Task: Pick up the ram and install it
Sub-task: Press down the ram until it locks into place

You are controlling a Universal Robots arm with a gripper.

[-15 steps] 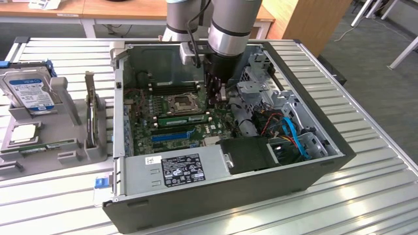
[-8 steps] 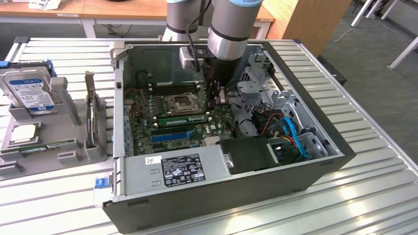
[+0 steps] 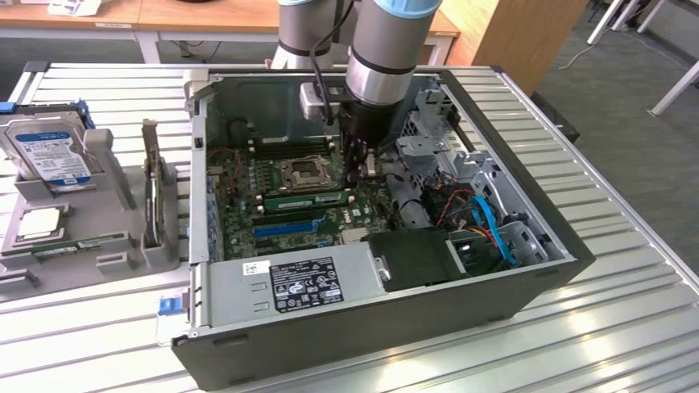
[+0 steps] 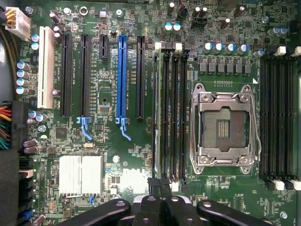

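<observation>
Ram (image 3: 308,200): seated in a motherboard slot, just beside the CPU socket (image 3: 300,173).
My gripper (image 4: 157,203): closed, holding nothing, above the ram's end.
Case (image 3: 437,315): on the desk (image 3: 611,327).

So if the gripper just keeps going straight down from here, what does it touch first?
Probably the ram standing in its slot beside the CPU socket. The shut gripper sits right over that stick's end; how much gap remains is unclear.
</observation>
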